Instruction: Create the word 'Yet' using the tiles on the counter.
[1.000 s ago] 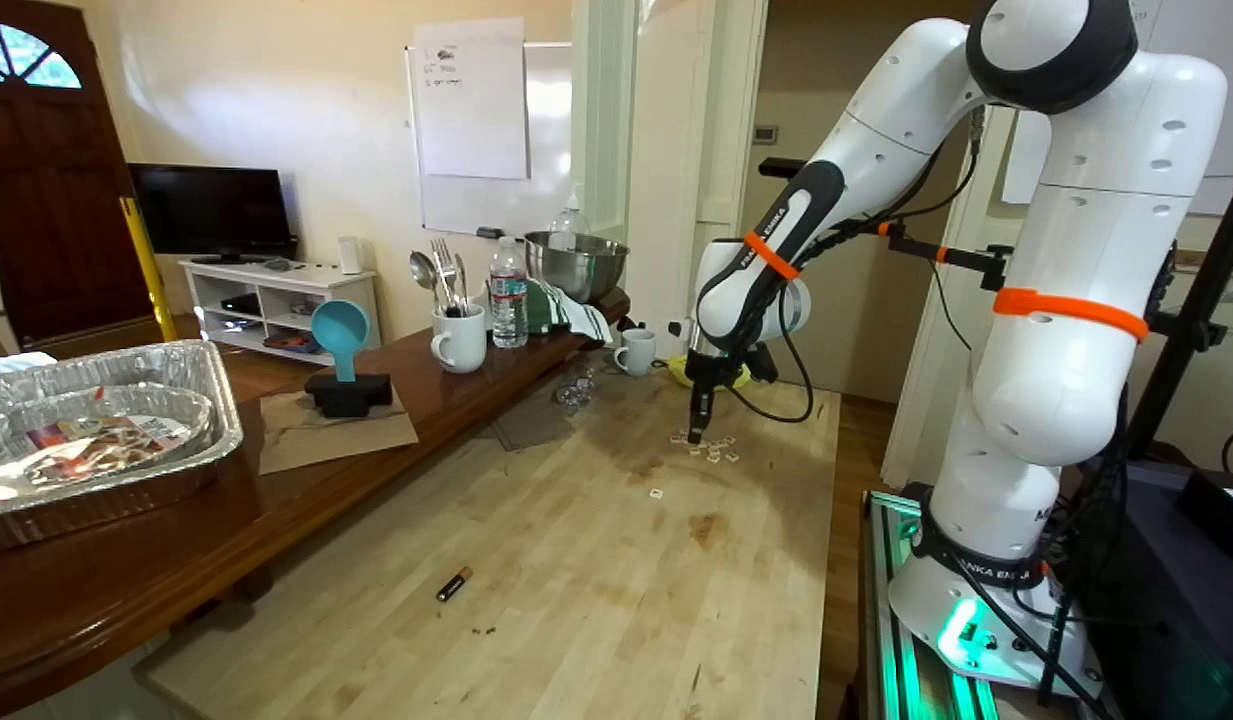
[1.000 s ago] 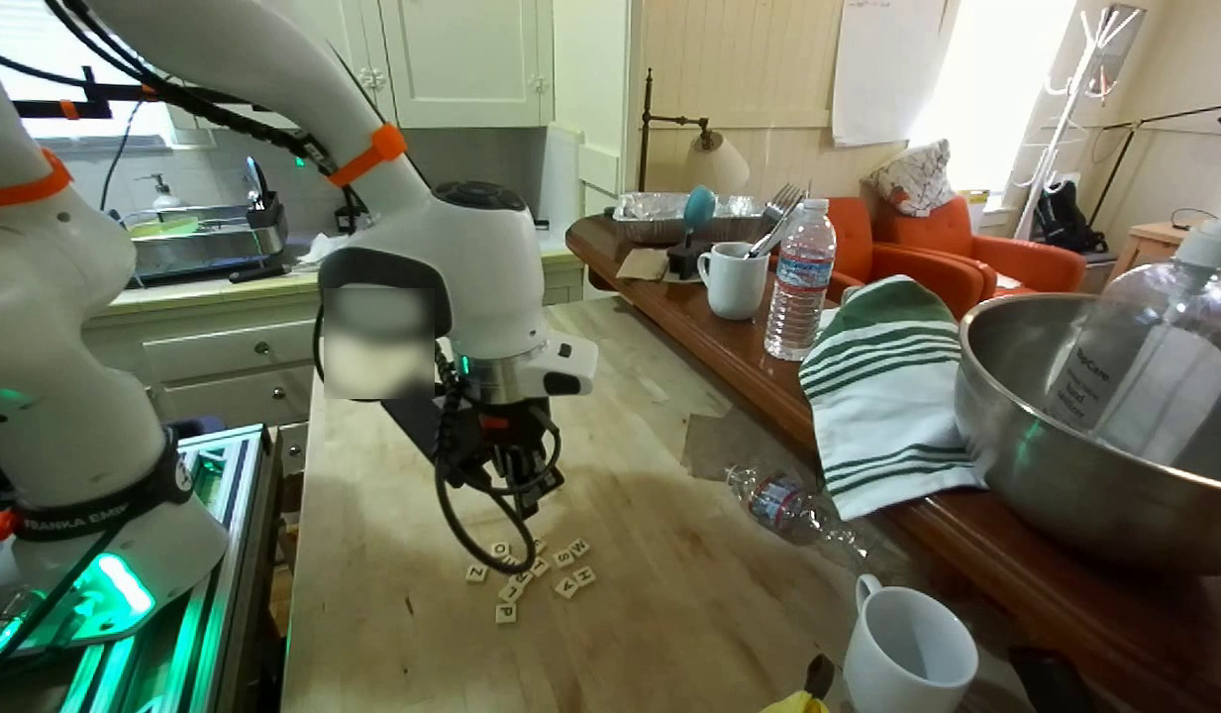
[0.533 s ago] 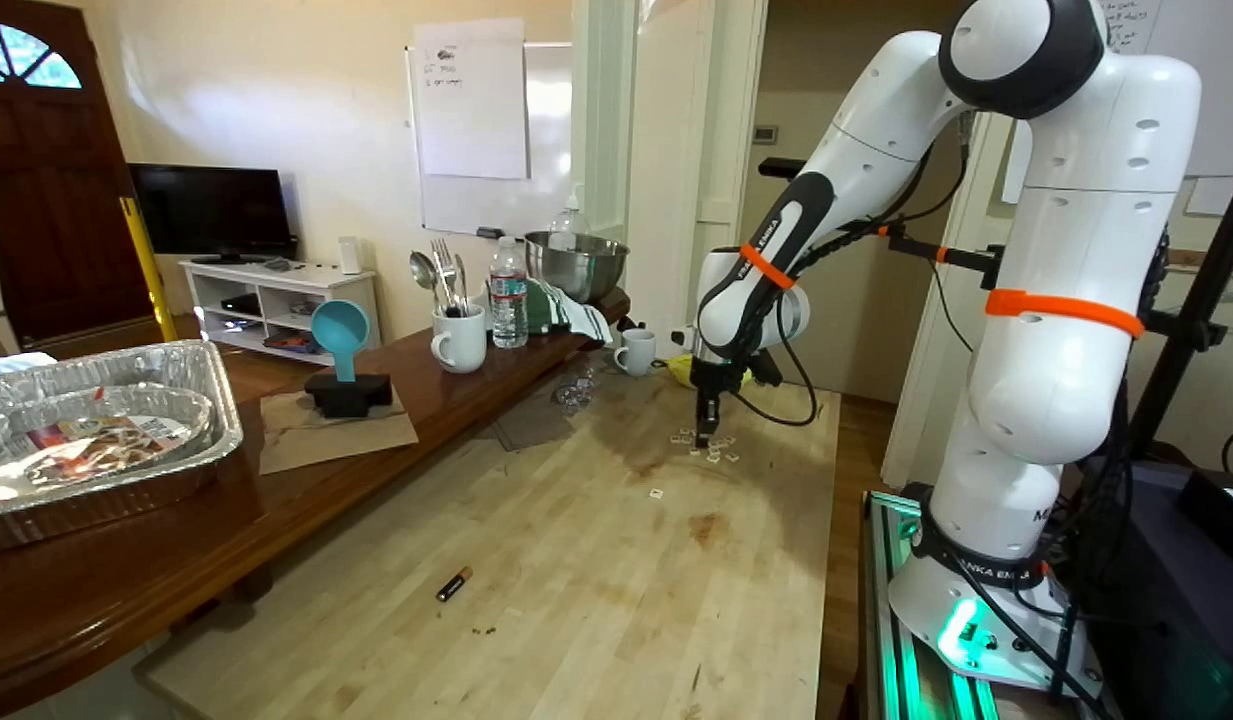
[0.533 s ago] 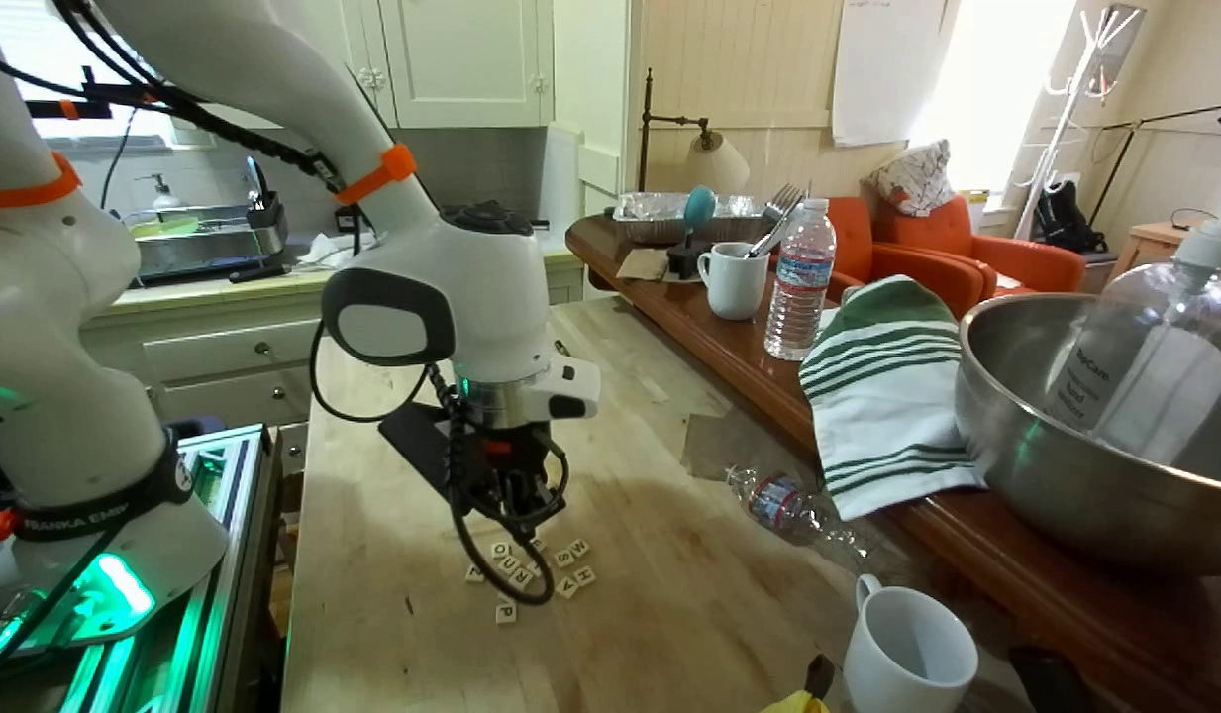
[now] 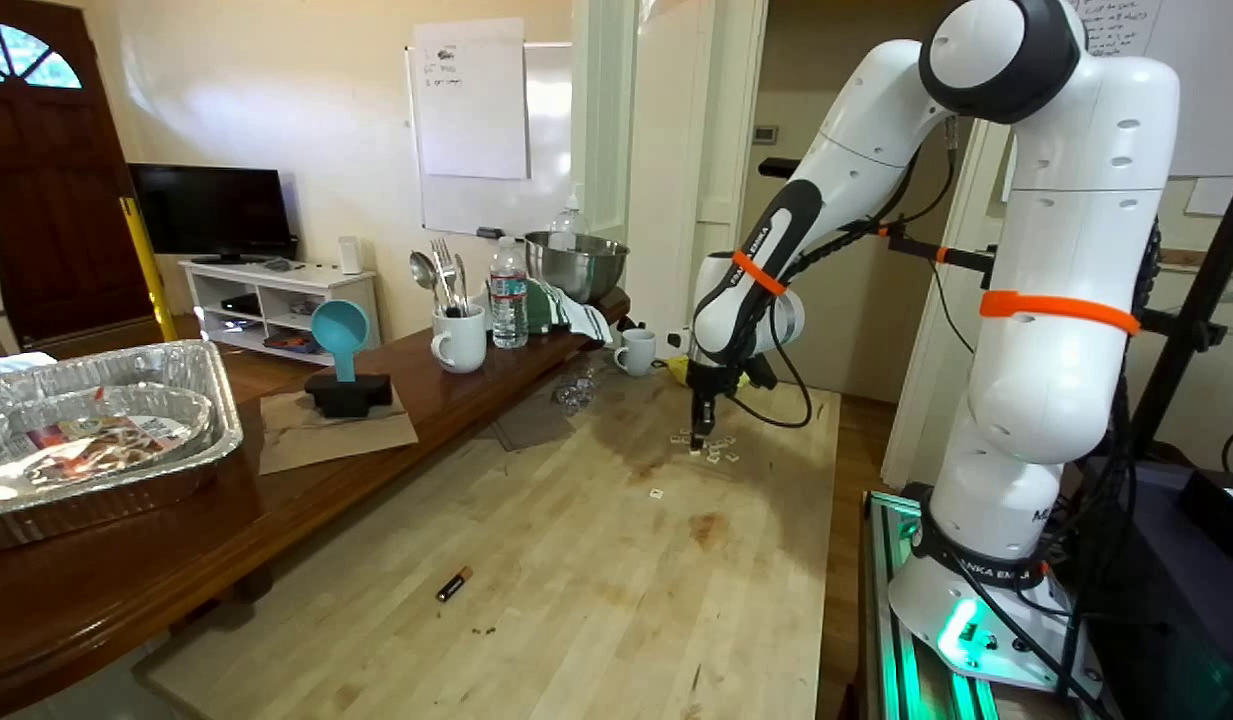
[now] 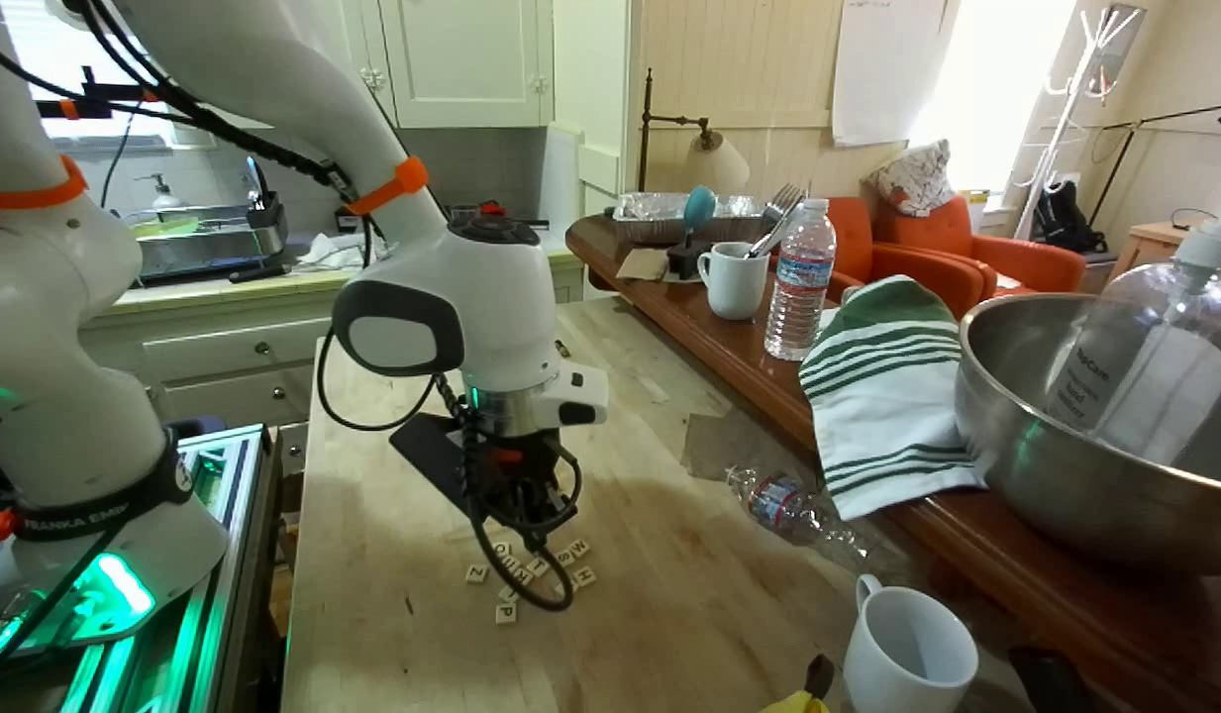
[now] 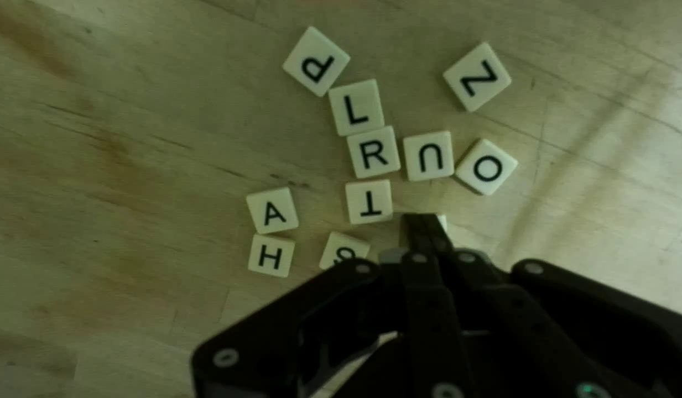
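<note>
Several small pale letter tiles lie loosely clustered on the light wooden counter [image 5: 596,610]. In the wrist view I read a T tile [image 7: 369,202], R tile [image 7: 374,152], L tile [image 7: 356,108], P tile [image 7: 317,62], U tile [image 7: 428,156], O tile [image 7: 487,167], A tile [image 7: 272,210] and H tile [image 7: 271,255]. One tile [image 7: 477,77] reads N or Z. My gripper [image 7: 422,216] is shut, its black fingertips together beside the T. They mostly hide a tile [image 7: 442,222]. In an exterior view the gripper [image 5: 698,444] is low over the cluster; a lone tile [image 5: 656,493] lies apart.
A battery [image 5: 454,584] lies on the counter. A crushed bottle [image 6: 783,503], white mug [image 6: 907,649] and yellow item [image 6: 798,703] stand around the cluster's far side. The raised brown table [image 6: 660,327] borders the counter, holding a steel bowl [image 6: 1006,416], towel and bottle.
In an exterior view my gripper has come down and slightly right over the tiles; its cable loop now covers different tiles. The upper arm has swung forward. The tiles show no clear movement.
</note>
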